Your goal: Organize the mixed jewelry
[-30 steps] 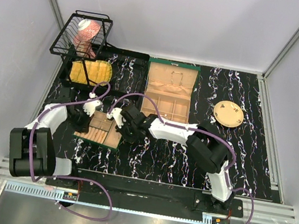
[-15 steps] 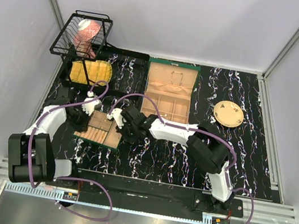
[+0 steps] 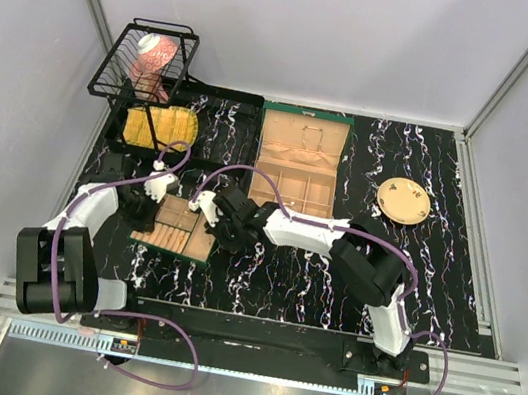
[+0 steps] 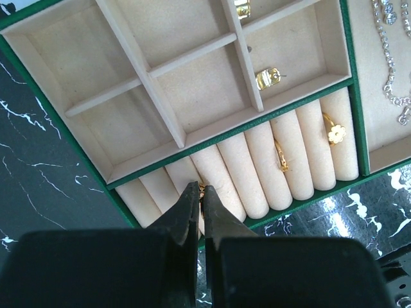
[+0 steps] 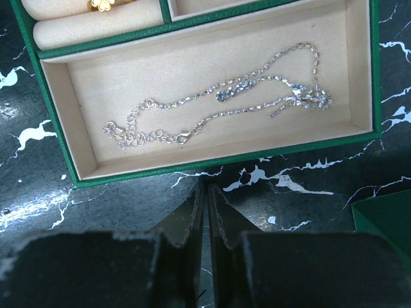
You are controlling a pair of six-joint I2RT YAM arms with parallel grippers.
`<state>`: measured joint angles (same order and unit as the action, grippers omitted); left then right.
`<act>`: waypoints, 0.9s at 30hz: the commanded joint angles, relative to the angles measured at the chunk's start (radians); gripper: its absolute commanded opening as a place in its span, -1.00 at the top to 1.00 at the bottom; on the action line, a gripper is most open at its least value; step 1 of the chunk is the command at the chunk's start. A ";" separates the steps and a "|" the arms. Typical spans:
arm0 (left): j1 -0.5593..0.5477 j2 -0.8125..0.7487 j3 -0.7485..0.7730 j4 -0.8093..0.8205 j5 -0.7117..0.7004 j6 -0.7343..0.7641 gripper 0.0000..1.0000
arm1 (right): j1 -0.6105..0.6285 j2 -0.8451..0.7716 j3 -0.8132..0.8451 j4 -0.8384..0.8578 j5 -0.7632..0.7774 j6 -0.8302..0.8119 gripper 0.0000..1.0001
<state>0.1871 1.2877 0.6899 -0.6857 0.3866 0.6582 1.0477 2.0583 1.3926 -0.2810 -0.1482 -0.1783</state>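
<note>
Largely you're done: chain (image 5: 212, 109) and rings (image 4: 335, 133) lie in the tray (image 4: 64, 64), both jaws closed, the left holding a gold ring; check the far-right plate (image 3: 414, 210).

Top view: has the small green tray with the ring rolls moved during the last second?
No. The small green tray keeps its spot and angle beside the open green box.

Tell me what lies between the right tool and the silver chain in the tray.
The right wrist view shows a sliver of marbled table, then the tray's green wall and bare beige lining, between the right tool and the silver chain.
</note>
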 commanded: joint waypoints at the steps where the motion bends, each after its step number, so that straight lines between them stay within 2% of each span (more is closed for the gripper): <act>1: 0.002 0.038 0.033 0.032 -0.003 -0.022 1.00 | 0.012 -0.047 0.000 0.026 0.010 -0.006 0.76; 17: -0.041 0.073 0.014 0.043 -0.040 -0.092 1.00 | 0.012 -0.036 -0.001 0.028 0.012 -0.007 0.77; 27: -0.041 0.056 -0.020 0.034 -0.072 -0.075 1.00 | 0.012 -0.041 -0.009 0.032 0.016 -0.013 0.77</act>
<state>0.1528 1.3437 0.7048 -0.6704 0.3462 0.5838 1.0481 2.0583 1.3922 -0.2806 -0.1474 -0.1791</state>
